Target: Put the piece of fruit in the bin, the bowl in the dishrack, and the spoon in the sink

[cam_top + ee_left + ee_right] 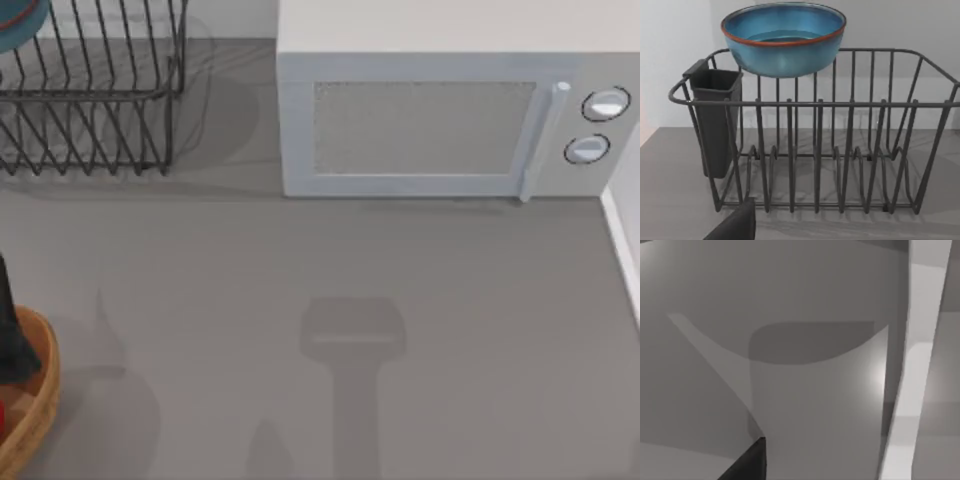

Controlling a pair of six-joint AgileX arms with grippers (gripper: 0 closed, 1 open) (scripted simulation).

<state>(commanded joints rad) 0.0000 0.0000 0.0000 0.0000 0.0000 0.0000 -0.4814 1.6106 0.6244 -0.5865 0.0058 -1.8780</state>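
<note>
The wide round bowl, glazed blue-teal inside with a reddish-brown rim, is sitting upright on the top back rail of the black wire dishrack, perched high rather than slotted between the bars, probably so it clears them. In the top view a sliver of red, likely the fruit, is showing inside the tan wood-coloured bin at the table's left edge. How far either pincer is spread, or whether it is gripping anything, I cannot tell.

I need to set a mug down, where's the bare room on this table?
The broad grey stretch in front of the microwave, right of the bin, is free. A narrower gap lies between dishrack and microwave. The left edge is crowded: the rack holding the bowl, then the bin.
</note>
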